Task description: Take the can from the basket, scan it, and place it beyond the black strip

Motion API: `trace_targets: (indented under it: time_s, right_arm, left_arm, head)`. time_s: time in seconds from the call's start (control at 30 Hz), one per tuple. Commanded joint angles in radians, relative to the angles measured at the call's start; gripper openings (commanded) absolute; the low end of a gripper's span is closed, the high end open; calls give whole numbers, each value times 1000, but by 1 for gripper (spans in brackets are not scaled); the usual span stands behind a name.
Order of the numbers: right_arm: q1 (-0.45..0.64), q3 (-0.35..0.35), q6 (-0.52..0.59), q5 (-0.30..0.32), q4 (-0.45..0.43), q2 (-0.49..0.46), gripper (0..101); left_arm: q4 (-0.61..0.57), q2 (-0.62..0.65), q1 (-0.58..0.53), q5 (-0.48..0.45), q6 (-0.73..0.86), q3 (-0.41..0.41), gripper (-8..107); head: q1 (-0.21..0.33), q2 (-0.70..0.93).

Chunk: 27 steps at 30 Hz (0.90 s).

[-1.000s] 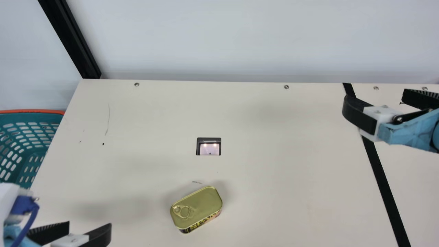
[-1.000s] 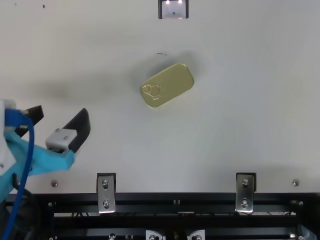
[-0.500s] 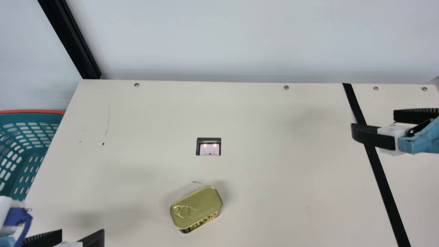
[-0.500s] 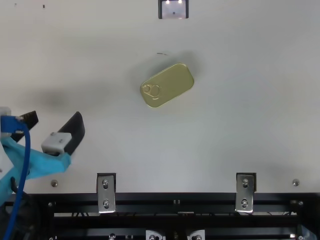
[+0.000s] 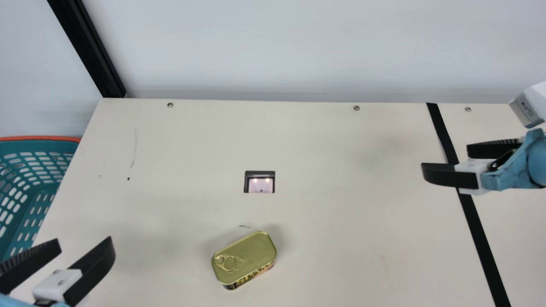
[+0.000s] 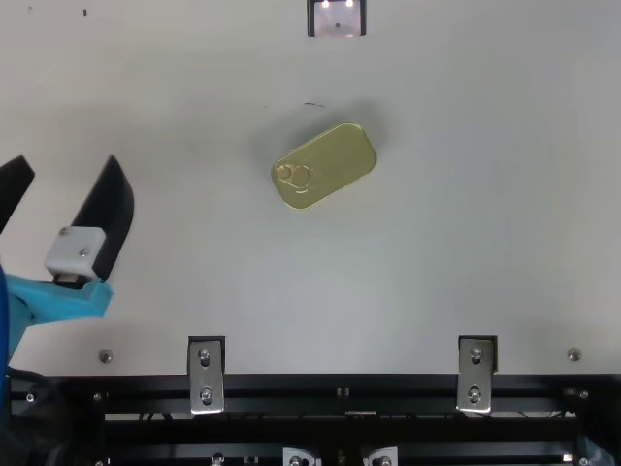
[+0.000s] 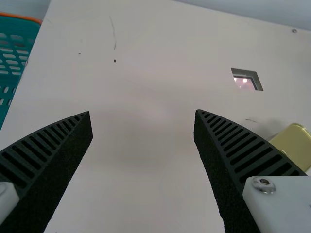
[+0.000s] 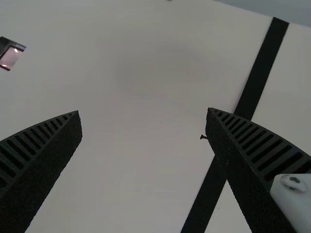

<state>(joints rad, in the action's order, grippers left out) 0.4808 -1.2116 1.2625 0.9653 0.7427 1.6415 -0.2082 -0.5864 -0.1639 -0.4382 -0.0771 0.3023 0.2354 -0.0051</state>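
Cream table [image 5: 332,221] holds a can [image 5: 251,251]; main view shows a basket [image 5: 40,138], top view clips [image 6: 206,375]; left claw [image 5: 84,241] and right claw [image 5: 445,159] open wide

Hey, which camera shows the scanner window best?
The main view: there the scanner window sits whole, near the middle, with nothing over it. The top view crops it at the upper edge, the left wrist view has it small and slanted, and the right wrist view crops it at the left edge.
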Motion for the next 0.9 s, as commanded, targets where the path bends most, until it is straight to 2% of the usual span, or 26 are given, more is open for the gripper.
trace_targets:
  time_s: [0.0, 0.03, 0.13, 0.57, 0.87]
  right_arm:
    - [-5, 1, 32, 36, 13, 12, 101]
    - [-9, 3, 48, 49, 19, 19, 101]
    - [-22, 13, 97, 92, 41, 37, 101]
    - [-94, 103, 313, 249, 154, 99, 101]
    - [-173, 182, 456, 255, 257, 178, 101]
  left_arm:
    - [-4, 55, 21, 26, -10, -56, 90]
    - [-2, 15, 10, 14, -6, -16, 90]
    - [-2, 53, 20, 24, -9, -53, 90]
    - [-2, 55, 20, 22, -9, -55, 90]
    - [-2, 55, 20, 22, -9, -55, 90]
  head:
    - [5, 0]
    - [5, 0]
    - [5, 0]
    - [5, 0]
    - [5, 0]
